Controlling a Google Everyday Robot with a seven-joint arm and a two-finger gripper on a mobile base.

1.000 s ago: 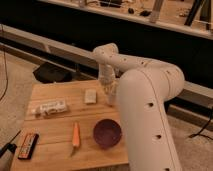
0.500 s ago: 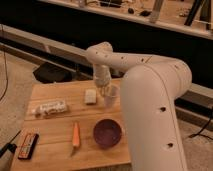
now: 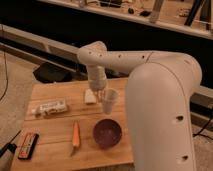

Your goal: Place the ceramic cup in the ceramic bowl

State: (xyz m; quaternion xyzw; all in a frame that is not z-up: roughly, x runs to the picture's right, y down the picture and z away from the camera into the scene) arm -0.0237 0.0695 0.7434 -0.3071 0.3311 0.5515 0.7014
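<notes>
The small white ceramic cup (image 3: 109,100) hangs in my gripper (image 3: 103,92), a little above the wooden table (image 3: 52,127) at its back middle. The gripper comes down from the white arm and is shut on the cup's left rim; the fingers show below the gripper's body. The dark maroon ceramic bowl (image 3: 107,133) sits on the table just in front of the cup, near the front edge, with nothing in it. The cup is behind the bowl and slightly above it, not over its middle.
A small pale flat block (image 3: 90,96) lies just left of the cup. A white packet (image 3: 51,107) lies at the left, an orange carrot (image 3: 76,135) left of the bowl, and a dark red-and-black item (image 3: 28,145) at the front left corner. The robot's large white body fills the right side.
The gripper and the cup have moved forward towards the bowl and a little left. The arm's elbow has swung right. The bowl and other items have not moved.
</notes>
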